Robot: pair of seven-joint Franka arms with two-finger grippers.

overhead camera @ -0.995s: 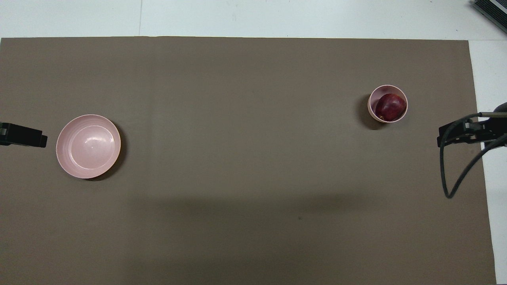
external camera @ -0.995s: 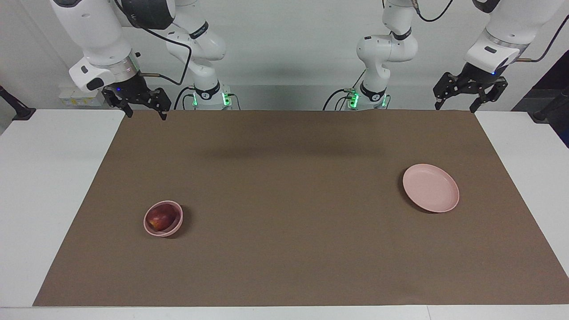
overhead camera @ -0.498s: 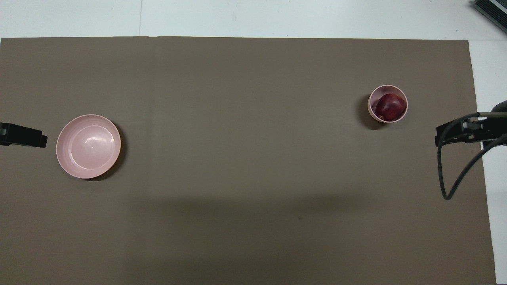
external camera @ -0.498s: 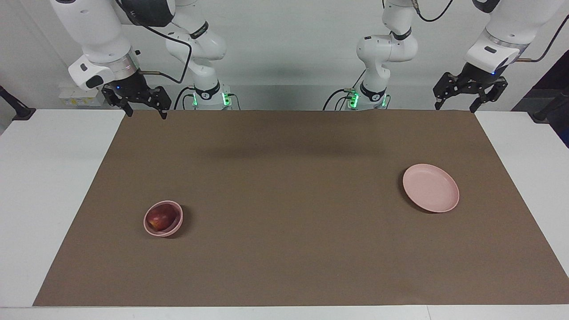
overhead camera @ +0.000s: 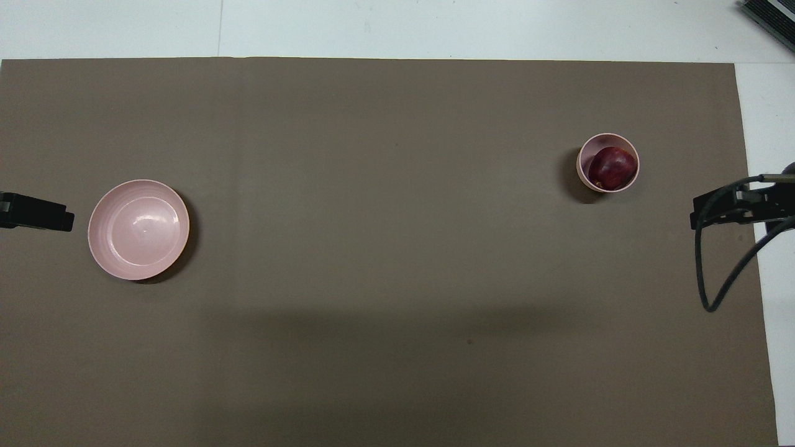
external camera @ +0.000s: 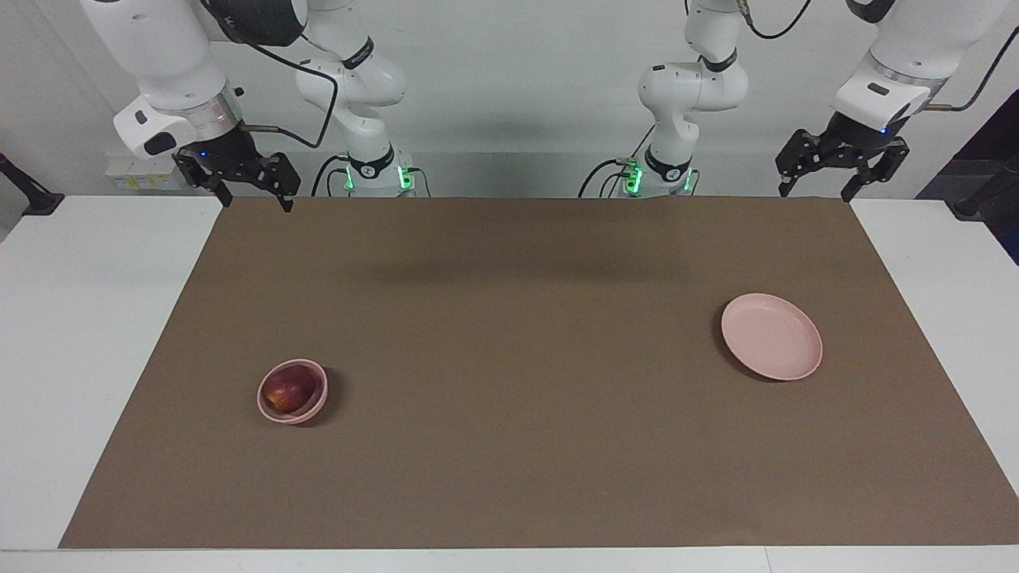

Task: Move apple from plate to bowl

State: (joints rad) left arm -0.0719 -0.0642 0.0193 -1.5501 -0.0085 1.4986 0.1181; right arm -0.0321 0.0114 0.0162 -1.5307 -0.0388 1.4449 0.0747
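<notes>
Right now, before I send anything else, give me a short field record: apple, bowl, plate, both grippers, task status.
apple: in the bowl, dark red
bowl: on the brown mat, toward the right arm's end
plate: bare, toward the left arm's end, nearer to the robots than the bowl
left gripper: raised, fingers open, holds nothing
right gripper: raised, fingers open, holds nothing
task status: apple sits in the bowl, off the plate

Probably a robotics lab: two white arms (external camera: 358, 87) bolted at a white worktop (external camera: 95, 318) under a brown mat (external camera: 509, 446), bare wall (external camera: 509, 64), loose cables (overhead camera: 714, 261).
</notes>
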